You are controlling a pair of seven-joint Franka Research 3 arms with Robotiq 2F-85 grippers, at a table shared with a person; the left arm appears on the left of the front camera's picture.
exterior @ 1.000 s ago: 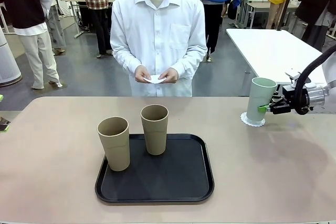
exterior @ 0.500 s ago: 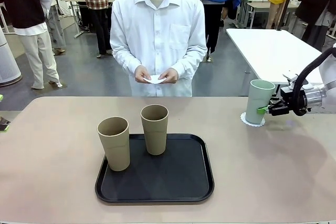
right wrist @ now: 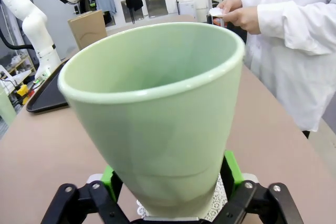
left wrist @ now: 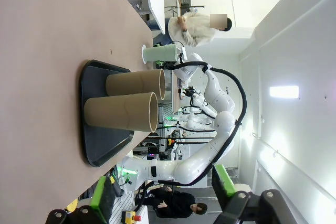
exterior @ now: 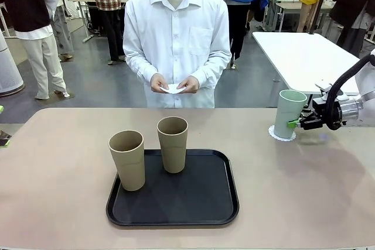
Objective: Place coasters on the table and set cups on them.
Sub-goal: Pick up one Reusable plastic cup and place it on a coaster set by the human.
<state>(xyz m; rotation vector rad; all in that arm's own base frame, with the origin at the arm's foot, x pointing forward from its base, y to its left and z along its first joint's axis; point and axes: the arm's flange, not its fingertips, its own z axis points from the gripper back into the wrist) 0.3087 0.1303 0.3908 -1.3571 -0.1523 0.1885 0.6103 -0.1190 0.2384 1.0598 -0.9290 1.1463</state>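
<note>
My left gripper (left wrist: 161,188) stands with its jaws spread wide, off the table (exterior: 58,174); from its wrist I see the black tray (left wrist: 94,150) lying sideways with the cups on it.

On the left half of the table the tray holds two tan cups, both upright; the nearer tan cup (exterior: 127,160) is at the tray's left edge; the farther tan cup (exterior: 173,144) is just beside it, towards the tray's back edge.

Across the middle, the person stands at the far side; both hands, one hand (exterior: 159,82) and the other hand (exterior: 188,84), hold a white coaster (exterior: 174,89) between them at waist height.

To the right, the mint cup (exterior: 290,113) stands upright on a lacy coaster (exterior: 273,133) near the table's far right edge; my right gripper (exterior: 293,123) has a green pad on each side of the cup's lower part; whether the pads press it or stand just clear, I cannot tell.
</note>
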